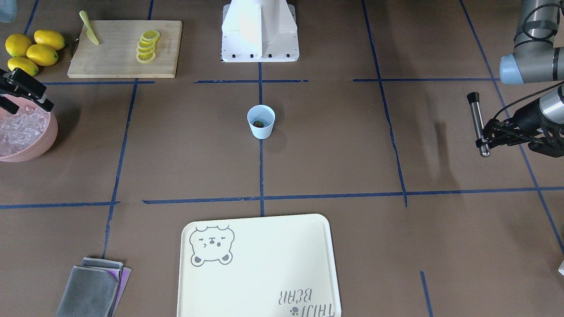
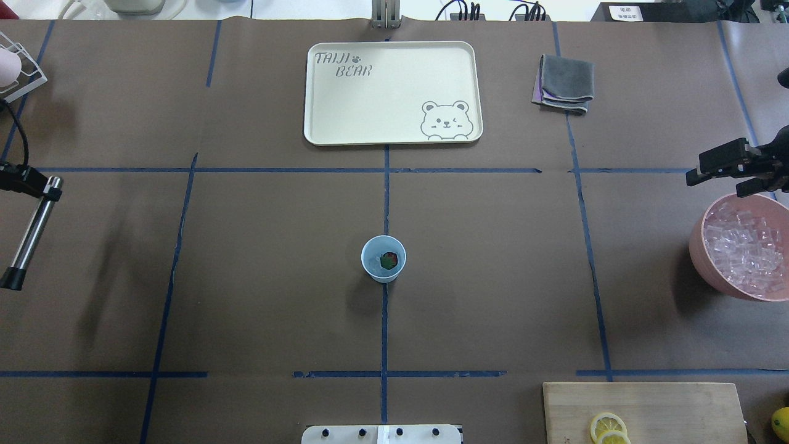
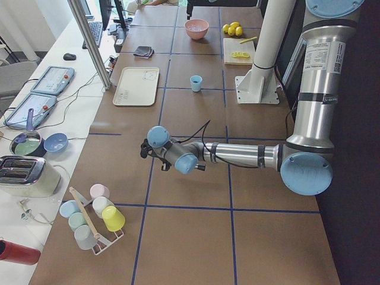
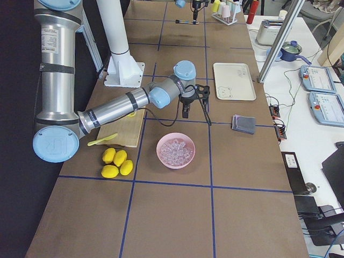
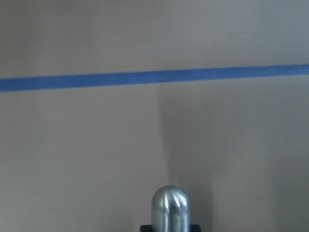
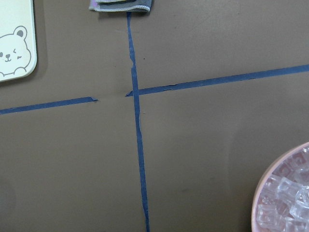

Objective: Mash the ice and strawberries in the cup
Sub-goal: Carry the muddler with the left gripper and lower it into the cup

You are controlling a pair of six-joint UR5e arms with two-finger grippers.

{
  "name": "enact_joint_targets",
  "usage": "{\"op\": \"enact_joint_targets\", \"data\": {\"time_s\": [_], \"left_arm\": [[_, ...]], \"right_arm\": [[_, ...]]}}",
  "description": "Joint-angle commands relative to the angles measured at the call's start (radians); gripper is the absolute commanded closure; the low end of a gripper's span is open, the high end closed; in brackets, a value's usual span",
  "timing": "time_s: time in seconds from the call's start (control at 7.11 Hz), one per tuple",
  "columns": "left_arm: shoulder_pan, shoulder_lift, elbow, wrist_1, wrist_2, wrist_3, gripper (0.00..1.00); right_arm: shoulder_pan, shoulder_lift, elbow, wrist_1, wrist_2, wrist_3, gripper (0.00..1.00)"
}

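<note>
Seen from overhead, at the table's (image 2: 259, 296) far left the left gripper (image 2: 49, 188) is clamped on a steel rod (image 2: 31, 237) with a black tip, held tilted above the surface and well apart from the cup. The light blue cup (image 2: 382, 277) stands upright at the centre on a blue tape line (image 2: 384, 333), with 1 red strawberry (image 2: 388, 260) inside. At the right, the right gripper (image 2: 721, 176) hangs with jaws apart and empty, near the rim of a pink bowl (image 2: 699, 265) full of clear ice (image 2: 743, 246) cubes.
</note>
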Motion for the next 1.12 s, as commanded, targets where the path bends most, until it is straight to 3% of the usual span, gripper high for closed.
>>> {"op": "enact_joint_targets", "data": {"time_s": [0.0,0.14,0.56,0.7,0.98], "left_arm": [[0.106,-0.141,-0.172,0.002,0.021,-0.129,1.0],[0.207,-0.2,-0.256,0.002,0.117,-0.146,1.0],[0.451,-0.445,-0.283,0.002,0.423,-0.158,0.98],[0.532,-0.48,-0.306,-0.01,0.578,-0.146,1.0],[0.69,-0.495,-0.325,-0.155,0.952,-0.128,1.0]], "right_arm": [[0.0,0.005,-0.001,-0.001,0.002,0.0,0.01],[0.001,0.005,0.0,-0.001,0.002,0.0,0.01],[0.0,0.01,-0.001,-0.004,0.002,0.0,0.01],[0.001,0.01,0.0,-0.003,0.002,0.0,0.01],[0.003,0.01,0.003,0.002,-0.002,-0.003,0.01]]}}
